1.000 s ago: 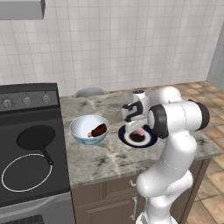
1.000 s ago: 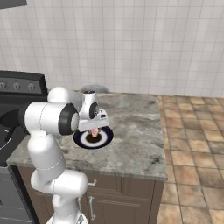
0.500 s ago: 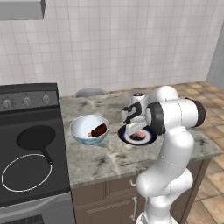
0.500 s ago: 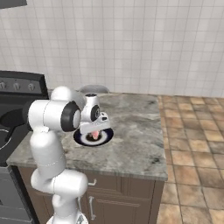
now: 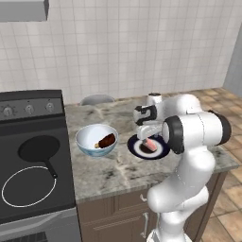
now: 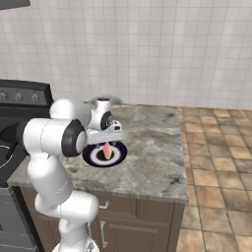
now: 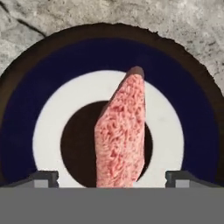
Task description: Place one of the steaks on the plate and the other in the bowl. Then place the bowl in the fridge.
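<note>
Gripper (image 7: pixel 111 177) jaws spread wide in the hand view, both tips at the lower edge, clear of the pink steak (image 7: pixel 121 131), which stands between them at frame centre, apparently on edge over the plate (image 7: pixel 26 109).

Dark steak (image 5: pixel 107 140) lies in the bowl (image 5: pixel 97 140), left of centre in the left base view.

Risks:
- pink steak may topple or stick to a fingertip when the hand lifts;
- reaching for the bowl, the arm could clip the plate.
</note>
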{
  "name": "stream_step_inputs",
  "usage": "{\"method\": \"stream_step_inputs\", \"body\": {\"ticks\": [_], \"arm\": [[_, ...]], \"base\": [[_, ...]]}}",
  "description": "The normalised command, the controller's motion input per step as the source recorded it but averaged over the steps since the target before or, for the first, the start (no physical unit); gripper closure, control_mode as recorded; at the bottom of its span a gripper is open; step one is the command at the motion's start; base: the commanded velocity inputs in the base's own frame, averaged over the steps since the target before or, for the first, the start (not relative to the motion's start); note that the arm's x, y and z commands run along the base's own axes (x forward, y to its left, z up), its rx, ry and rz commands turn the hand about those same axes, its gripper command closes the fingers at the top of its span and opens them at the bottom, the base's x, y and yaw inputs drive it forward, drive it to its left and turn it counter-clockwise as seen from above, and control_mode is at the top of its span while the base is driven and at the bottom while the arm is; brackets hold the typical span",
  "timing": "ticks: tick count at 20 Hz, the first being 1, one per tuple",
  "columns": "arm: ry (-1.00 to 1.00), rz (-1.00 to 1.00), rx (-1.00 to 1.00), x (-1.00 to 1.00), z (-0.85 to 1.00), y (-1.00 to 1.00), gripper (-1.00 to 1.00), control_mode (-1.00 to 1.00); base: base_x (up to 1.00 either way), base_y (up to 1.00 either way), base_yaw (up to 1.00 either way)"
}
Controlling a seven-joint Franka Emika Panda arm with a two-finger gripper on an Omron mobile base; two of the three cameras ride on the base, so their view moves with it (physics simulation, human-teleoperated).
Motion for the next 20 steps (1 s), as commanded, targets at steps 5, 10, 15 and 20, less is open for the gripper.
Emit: {"method": "stream_step_inputs", "body": {"ticks": [5, 10, 15, 20], "arm": [[-0.05, -0.11, 0.15, -0.92, 1.0, -0.07, -1.0, -1.0], [-0.08, -0.03, 0.0, -1.0, 1.0, 0.22, -1.0, -1.0], [-0.06, -0.03, 0.0, -1.0, 0.96, 0.3, -1.0, -1.0], [0.0, -0.17, -0.14, -0.79, 0.19, 0.18, -1.0, -1.0]], "base": [[0.0, 0.0, 0.0], [0.0, 0.0, 0.0], [0.0, 0.0, 0.0], [0.0, 0.0, 0.0]]}}
